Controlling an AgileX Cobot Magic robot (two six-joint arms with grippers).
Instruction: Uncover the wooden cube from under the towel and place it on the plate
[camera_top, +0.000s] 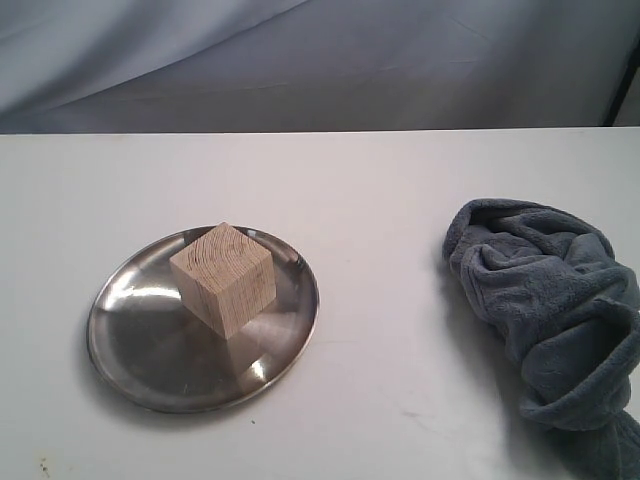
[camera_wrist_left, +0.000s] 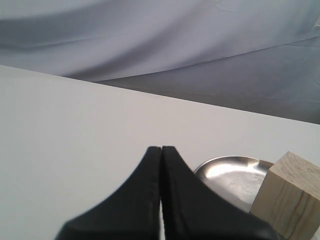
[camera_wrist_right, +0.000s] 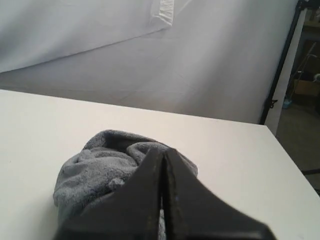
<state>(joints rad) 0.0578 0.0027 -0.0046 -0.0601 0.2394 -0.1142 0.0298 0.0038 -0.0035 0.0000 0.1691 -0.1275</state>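
Note:
The wooden cube (camera_top: 224, 277) stands uncovered on the steel plate (camera_top: 135, 345), left of the table's middle. The blue-grey towel (camera_top: 547, 310) lies crumpled in a heap on the right, running off the lower right corner. Neither arm shows in the exterior view. In the left wrist view my left gripper (camera_wrist_left: 161, 148) is shut with nothing in it; the plate (camera_wrist_left: 227, 175) and the cube (camera_wrist_left: 289, 195) lie just beyond and to one side of it. My right gripper (camera_wrist_right: 163, 150) is shut and empty too, with the towel (camera_wrist_right: 97, 170) bunched right behind its tips.
A white table (camera_top: 380, 200) carries everything. A grey-blue cloth backdrop (camera_top: 300, 60) hangs behind its far edge. A dark stand pole (camera_wrist_right: 282, 65) rises past the table's corner in the right wrist view.

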